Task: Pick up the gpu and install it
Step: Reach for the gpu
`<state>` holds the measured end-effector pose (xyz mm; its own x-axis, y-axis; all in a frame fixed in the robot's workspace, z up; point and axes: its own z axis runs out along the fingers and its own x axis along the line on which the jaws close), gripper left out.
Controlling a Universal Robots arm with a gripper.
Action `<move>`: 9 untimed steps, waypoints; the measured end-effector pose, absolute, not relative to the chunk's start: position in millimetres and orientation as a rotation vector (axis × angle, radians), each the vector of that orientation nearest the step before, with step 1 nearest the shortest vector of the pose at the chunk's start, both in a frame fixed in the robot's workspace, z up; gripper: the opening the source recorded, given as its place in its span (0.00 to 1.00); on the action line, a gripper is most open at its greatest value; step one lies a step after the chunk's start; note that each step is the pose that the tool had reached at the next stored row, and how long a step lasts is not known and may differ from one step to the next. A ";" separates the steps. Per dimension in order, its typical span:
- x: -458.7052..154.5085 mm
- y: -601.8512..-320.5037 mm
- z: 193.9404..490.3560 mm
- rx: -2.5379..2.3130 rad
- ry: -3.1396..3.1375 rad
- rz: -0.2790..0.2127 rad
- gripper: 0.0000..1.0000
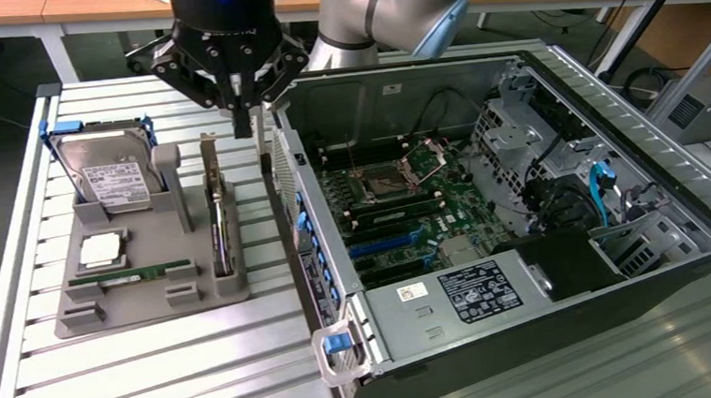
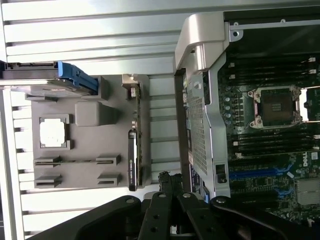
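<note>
**Pick-up step: gripper empty, above gpu, no contact yet**

Going L to R across the exterior view. The grey holder (image 1: 150,312) sits on the slatted table (image 1: 156,391), w/ a hard drive (image 1: 110,174) leaning at its far-left corner. A CPU chip (image 1: 101,250) and a RAM stick (image 1: 129,273) lie nearer the front edge.

The gpu (image 1: 217,213) stands on its long edge in the slot along the holder's right edge, the side next to the PC case (image 1: 658,234). Its silver bracket is at the far end. It's seated in the slot, not lifted.

The gripper (image 1: 242,124) hangs above the holder's far-right corner. It is a bit to the exterior view's right of the card's far end, between card and case wall, and apart from both. Fingers are pressed together w/ nothing between them, so it holds nothing.

Judgement: this is the approach part of the pick-up. Nothing is grasped and install hasn't begun. The board inside the case shows blue slots (image 1: 377,244), none w/ a card in it.

A grasp from here would prob. need the fingers parted first. It would then need a small shift toward the card so they straddle its top edge, which is thin, so alignment matters. It should also stay off the case wall just beside.
</note>
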<state>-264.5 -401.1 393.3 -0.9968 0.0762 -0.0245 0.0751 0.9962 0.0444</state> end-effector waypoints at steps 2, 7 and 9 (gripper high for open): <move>-264.9 -401.2 393.3 0.118 3.113 0.068 0.11; -265.9 -401.3 393.3 0.118 3.112 0.068 0.11; -266.3 -401.4 393.3 0.118 3.112 0.068 0.11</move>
